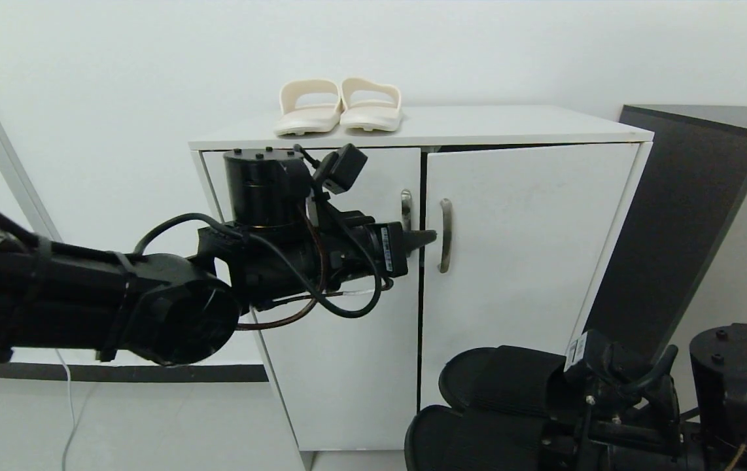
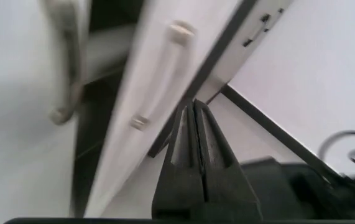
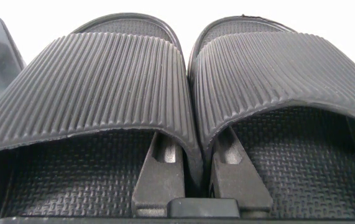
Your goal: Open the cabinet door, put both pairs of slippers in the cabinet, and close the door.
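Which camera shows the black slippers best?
The right wrist view: both black slippers close up, ribbed straps clear, gripped by the right end effector. The head view catches them at its lower edge, cut off. The left wrist view faces the cabinet doors.

No readable text, left arm's white sticker (image 1: pixel 386 249), right arm's white sticker (image 1: pixel 577 350), print on both illegible

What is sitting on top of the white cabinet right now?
A pair of cream slippers sits side by side on the cabinet top, left of its middle. Their undersides and the surface beneath them are covered.
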Controlling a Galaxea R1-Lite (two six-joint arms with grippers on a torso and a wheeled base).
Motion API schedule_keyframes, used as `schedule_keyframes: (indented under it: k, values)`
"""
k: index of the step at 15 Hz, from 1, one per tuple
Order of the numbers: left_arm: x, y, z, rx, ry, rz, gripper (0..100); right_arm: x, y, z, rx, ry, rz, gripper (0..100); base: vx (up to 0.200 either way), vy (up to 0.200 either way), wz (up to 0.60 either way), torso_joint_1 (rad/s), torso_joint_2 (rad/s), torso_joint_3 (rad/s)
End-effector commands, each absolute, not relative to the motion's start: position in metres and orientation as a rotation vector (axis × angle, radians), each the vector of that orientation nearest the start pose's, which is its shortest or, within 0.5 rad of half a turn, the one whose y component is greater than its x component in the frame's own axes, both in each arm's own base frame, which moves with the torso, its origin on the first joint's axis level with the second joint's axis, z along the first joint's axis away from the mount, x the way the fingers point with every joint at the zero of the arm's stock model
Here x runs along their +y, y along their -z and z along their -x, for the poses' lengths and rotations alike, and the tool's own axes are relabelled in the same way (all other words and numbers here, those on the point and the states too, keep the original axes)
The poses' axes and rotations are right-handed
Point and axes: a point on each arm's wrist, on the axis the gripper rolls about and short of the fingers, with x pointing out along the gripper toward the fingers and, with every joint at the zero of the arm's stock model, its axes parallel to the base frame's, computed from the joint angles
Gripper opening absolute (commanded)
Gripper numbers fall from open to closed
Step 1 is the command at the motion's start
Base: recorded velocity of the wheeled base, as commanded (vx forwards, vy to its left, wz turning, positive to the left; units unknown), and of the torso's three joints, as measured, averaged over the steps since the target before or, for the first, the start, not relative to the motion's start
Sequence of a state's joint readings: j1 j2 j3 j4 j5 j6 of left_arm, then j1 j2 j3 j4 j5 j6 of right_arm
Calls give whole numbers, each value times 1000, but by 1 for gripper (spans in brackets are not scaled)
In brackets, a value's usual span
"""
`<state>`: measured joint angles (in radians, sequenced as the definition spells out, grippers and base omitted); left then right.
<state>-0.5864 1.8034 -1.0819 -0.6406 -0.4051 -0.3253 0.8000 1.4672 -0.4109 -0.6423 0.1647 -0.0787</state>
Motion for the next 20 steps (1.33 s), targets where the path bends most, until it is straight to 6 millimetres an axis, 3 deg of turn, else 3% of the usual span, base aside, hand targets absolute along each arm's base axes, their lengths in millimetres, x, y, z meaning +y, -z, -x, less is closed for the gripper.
schedule_keyframes:
  k: [1, 6, 13, 20]
  values:
    - [-189, -240, -275, 199, 964, 297, 0, 157, -142, -147, 373, -967, 208, 0, 0, 0, 0, 0, 0, 0]
    - [-180, -231, -300, 209, 907, 300, 0, 157, -142, -147, 372, -966, 209, 0, 0, 0, 0, 0, 0, 0]
    - [-202, -230, -341, 171, 870, 328, 0, 157, -141, -147, 376, -966, 211, 0, 0, 0, 0, 0, 0, 0]
    - [-212, -226, -356, 166, 874, 336, 0, 157, -141, -146, 377, -969, 213, 0, 0, 0, 0, 0, 0, 0]
